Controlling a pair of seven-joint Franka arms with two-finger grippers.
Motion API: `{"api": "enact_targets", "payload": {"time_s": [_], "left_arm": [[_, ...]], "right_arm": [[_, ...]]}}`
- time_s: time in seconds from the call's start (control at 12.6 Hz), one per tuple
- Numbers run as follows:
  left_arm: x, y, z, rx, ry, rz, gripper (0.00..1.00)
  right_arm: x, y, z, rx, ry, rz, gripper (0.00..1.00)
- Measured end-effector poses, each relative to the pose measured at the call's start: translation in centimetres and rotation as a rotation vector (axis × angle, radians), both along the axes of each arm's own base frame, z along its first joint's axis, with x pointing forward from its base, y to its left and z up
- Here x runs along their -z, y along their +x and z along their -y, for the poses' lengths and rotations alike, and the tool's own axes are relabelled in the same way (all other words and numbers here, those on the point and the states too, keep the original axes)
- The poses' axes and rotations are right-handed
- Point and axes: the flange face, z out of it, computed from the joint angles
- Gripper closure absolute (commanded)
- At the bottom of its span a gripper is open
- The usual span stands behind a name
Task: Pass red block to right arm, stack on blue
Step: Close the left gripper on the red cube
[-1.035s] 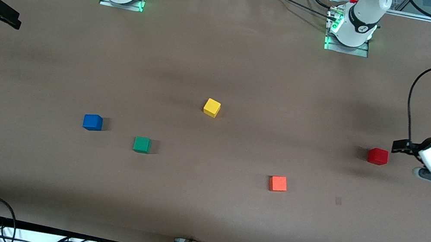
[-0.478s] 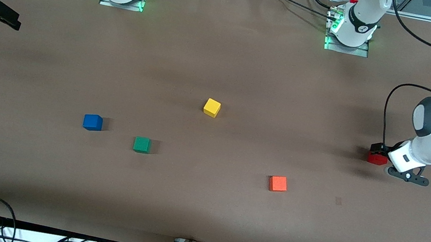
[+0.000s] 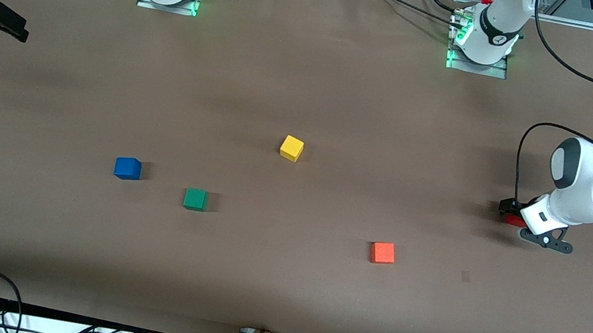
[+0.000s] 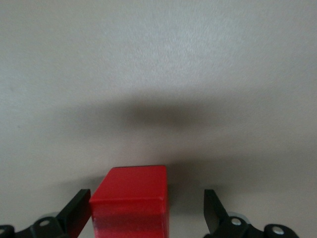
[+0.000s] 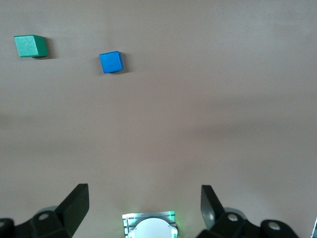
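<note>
Brown table (image 3: 310, 84); left gripper (image 4: 148, 210) spread around red block (image 4: 131, 198); right gripper (image 5: 143, 208) spread, waiting.

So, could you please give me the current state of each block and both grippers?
Red block: on table, between open fingers, one touching.
Left gripper: open around it.
Right gripper: open, waiting at its table end.
Blue block: on table, nothing stacked on it.
Green, yellow, orange blocks: on table.
</note>
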Motion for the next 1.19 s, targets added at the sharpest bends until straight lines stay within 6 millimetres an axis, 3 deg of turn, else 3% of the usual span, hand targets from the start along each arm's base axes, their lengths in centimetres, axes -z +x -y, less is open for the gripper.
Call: {"api": "enact_targets", "payload": {"time_s": [0.32,0.4,0.8,1.19], "left_arm": [[0.7,-0.4,-0.8,-0.007,-0.002,-0.010,0.93],[0.8,-0.4,-0.9,-0.007,-0.002,-0.012,1.00],[-0.4,0.7,-0.2,0.096,-0.011,0.007,1.00],[-7.2,4.3,5.8,0.370,-0.057,0.096,1.00]], "right_arm": [[0.0,0.0,0.0,0.000,0.000,0.001,0.00],[0.0,0.0,0.0,0.000,0.000,0.002,0.00],[0.0,0.1,0.0,0.000,0.000,0.005,0.00],[0.0,0.2,0.0,-0.002,0.000,0.007,0.00]]}}
